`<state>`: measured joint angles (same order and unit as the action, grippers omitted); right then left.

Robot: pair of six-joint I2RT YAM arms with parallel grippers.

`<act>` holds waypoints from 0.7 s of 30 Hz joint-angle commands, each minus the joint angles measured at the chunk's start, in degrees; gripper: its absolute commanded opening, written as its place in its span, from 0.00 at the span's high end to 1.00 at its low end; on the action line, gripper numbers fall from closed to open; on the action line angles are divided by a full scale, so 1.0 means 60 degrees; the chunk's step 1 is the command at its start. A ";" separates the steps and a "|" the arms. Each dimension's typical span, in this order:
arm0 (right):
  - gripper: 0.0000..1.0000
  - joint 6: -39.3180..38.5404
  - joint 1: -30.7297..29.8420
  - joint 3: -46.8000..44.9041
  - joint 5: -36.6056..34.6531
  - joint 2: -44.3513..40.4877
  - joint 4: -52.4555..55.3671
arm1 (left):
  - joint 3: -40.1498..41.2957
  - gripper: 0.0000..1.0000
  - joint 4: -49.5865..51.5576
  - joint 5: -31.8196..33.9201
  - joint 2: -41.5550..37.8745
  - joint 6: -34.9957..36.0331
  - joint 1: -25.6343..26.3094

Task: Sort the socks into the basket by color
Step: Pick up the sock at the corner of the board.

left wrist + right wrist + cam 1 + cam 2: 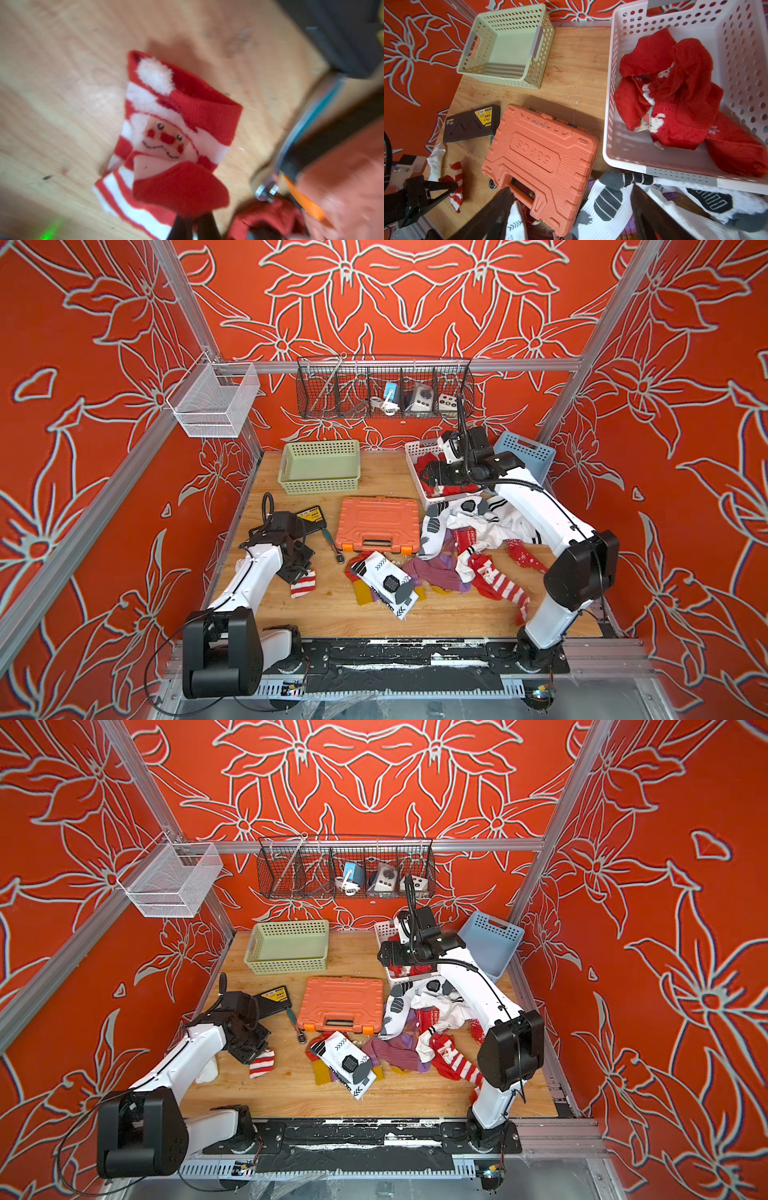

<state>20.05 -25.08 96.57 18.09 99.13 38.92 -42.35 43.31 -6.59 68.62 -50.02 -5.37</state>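
My left gripper [192, 216] is shut on a red-and-white striped sock [166, 128] with a Santa face, pinching its red toe just above the wooden table [332, 618]; both top views show it at the front left [262, 1064]. My right gripper [571, 190] hangs open and holds nothing, over the near edge of the white basket [610, 83], which holds red socks [685, 93]. Below it lies a mixed pile: white socks with black-grey marks [469, 514], purple socks [432, 572], red striped socks [503, 587]. The green basket [320, 466] has nothing in it. A blue basket [528, 452] stands at the back right.
An orange tool case [377, 524] lies mid-table, with a black-and-yellow box [311, 518] and a ratchet wrench [334, 545] to its left. A black wire rack [384, 389] and a white mesh basket [214, 402] hang on the frame above.
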 commanded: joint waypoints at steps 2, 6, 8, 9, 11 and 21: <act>0.10 -0.0061 -0.0221 0.0020 0.0369 -0.0258 0.0372 | -0.0691 1.00 0.0073 -0.0235 -0.0269 0.0375 0.0508; 0.10 -0.0141 -0.0384 0.0069 0.0607 -0.0304 0.0498 | -0.1450 1.00 0.0090 -0.0406 -0.0224 0.0785 0.0934; 0.11 -0.0146 -0.0434 0.0116 0.0782 -0.0317 0.0536 | -0.1846 1.00 0.0080 -0.0434 -0.0189 0.0981 0.1205; 0.11 -0.0149 -0.0462 0.0131 0.0936 -0.0321 0.0550 | -0.2051 1.00 0.0030 -0.0502 -0.0172 0.1085 0.1359; 0.11 -0.0182 -0.0541 0.0149 0.1164 -0.0349 0.0566 | -0.2420 1.00 -0.0112 -0.0687 -0.0085 0.1325 0.1606; 0.15 -0.0260 -0.0863 0.0193 0.2465 -0.0438 0.0477 | -0.3937 1.00 -0.1599 -0.1923 0.0389 0.2774 0.2920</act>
<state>19.05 -29.71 96.57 28.82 98.72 41.50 -63.94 37.58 -14.57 70.13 -37.69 10.70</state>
